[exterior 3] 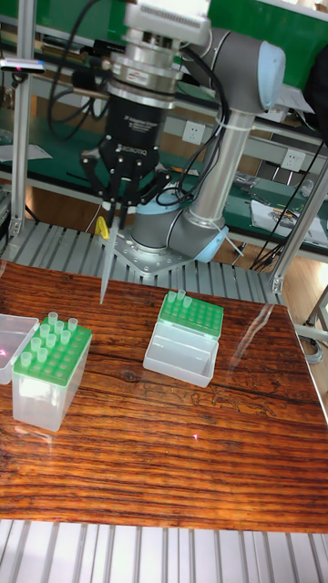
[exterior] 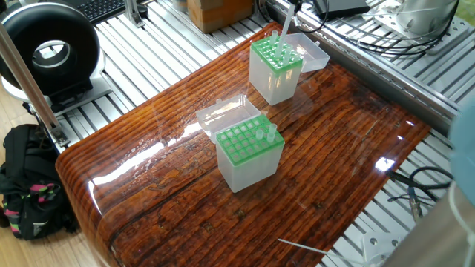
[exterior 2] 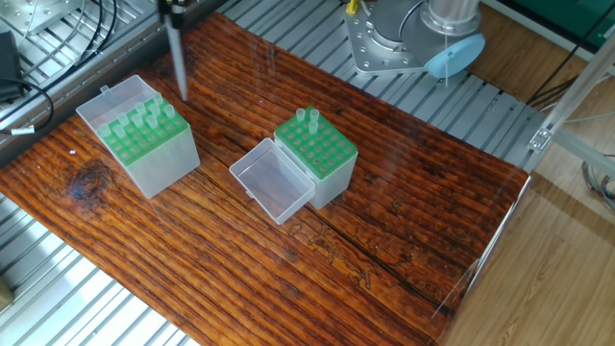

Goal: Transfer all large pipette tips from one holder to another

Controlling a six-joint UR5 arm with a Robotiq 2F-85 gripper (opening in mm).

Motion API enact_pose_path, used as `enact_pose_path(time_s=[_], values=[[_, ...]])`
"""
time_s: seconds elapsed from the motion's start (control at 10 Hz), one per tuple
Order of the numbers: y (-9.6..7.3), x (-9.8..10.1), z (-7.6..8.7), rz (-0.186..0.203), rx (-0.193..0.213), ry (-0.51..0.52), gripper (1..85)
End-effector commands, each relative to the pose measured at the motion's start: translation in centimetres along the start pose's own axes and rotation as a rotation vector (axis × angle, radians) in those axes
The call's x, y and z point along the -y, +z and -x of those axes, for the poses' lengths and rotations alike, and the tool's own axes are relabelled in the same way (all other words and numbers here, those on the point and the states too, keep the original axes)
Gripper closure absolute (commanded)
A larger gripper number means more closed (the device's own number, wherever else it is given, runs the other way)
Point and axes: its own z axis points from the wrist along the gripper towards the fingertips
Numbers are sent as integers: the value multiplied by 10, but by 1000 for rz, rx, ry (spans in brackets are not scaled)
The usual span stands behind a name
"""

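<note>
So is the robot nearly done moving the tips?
Probably close. The tool holds one tip in the air near the fuller box, which has many tips standing in it. The other box holds only three tips, in one corner. If the fuller box is the goal: most done, one in hand, three to go.

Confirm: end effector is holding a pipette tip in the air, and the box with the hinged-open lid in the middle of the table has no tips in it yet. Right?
Not quite. The end effector does hold a pipette tip in the air, but the middle box already has three tips standing in a back corner. The other fixed view shows them clearly.
</note>
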Motion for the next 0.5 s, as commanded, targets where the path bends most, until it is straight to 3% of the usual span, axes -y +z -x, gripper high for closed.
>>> enact_pose_path(time_s=[0.0, 0.2, 0.3, 0.4], values=[[5, 3, 23, 38, 40, 19, 783], [13, 9, 39, 38, 69, 22, 783], [13, 6, 35, 40, 56, 14, 783], [11, 0, 23, 56, 18, 25, 783]])
